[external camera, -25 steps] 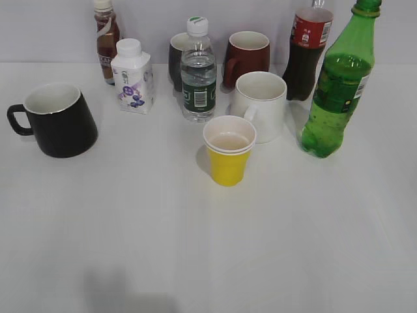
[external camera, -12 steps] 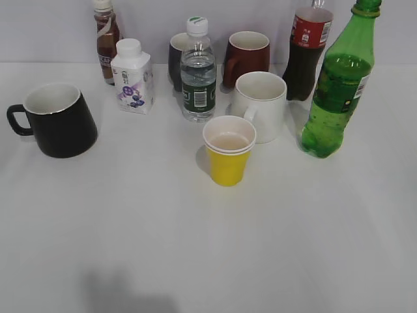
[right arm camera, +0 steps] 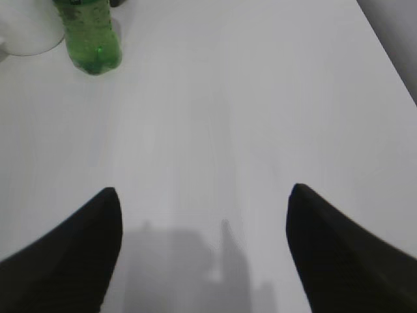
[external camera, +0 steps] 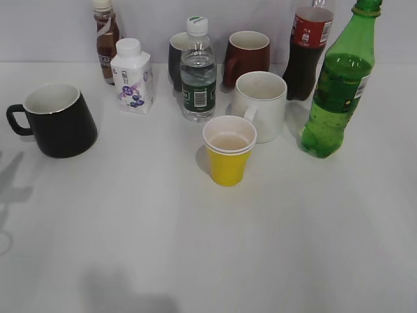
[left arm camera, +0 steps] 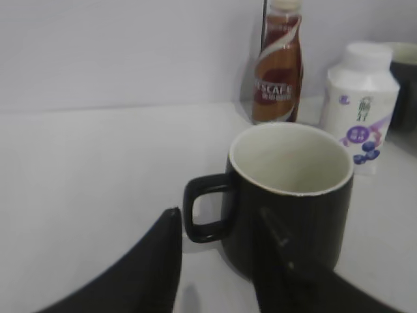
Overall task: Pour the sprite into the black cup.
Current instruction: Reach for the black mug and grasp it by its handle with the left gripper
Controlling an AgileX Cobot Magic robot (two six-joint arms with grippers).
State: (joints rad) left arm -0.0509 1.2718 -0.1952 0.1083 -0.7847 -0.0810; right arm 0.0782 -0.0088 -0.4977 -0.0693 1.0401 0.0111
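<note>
Sprite (external camera: 337, 91) is standing far right on table (external camera: 208, 248), uncapped; black cup (external camera: 57, 119) far left. Left claw (left arm camera: 218, 251) is hanging narrow by cup's handle, right claw (right arm camera: 203, 225) gaping wide, both empty. Risk: carrying bottle across w/ cups between, spilling.

A new arm shadow falls beside the black cup (external camera: 58, 120).

left pincer (left arm camera: 218, 254): black tapered fingers | right pincer (right arm camera: 203, 248): black, pointed tips
</note>
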